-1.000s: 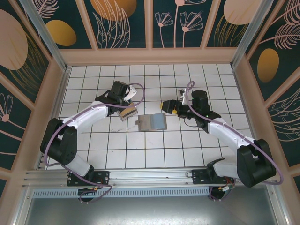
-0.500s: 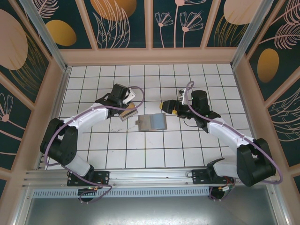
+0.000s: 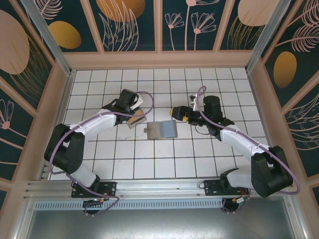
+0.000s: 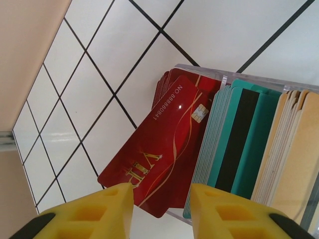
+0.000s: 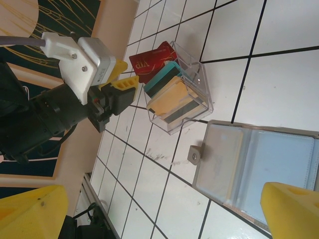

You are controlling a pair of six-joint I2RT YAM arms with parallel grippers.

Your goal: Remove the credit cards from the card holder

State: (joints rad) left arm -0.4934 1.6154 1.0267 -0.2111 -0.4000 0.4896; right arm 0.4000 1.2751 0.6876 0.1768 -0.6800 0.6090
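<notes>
Tiled table (image 3: 164, 159): clear tray (image 5: 202, 87) half hides credit cards (image 4: 169, 144); left tool (image 4: 162, 199) released, right tool (image 5: 162, 209) wide open.

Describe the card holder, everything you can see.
The card holder is a flat blue-grey bifold, lying open on the white tiled table. Its two card-sized panels, with glossy, see-through-looking pockets, sit side by side. A small tab with a metal snap sticks out of one end. A tan edge shows in the panel by the tab, perhaps a card. It lies close beside the clear box; whether they touch is unclear.
</notes>
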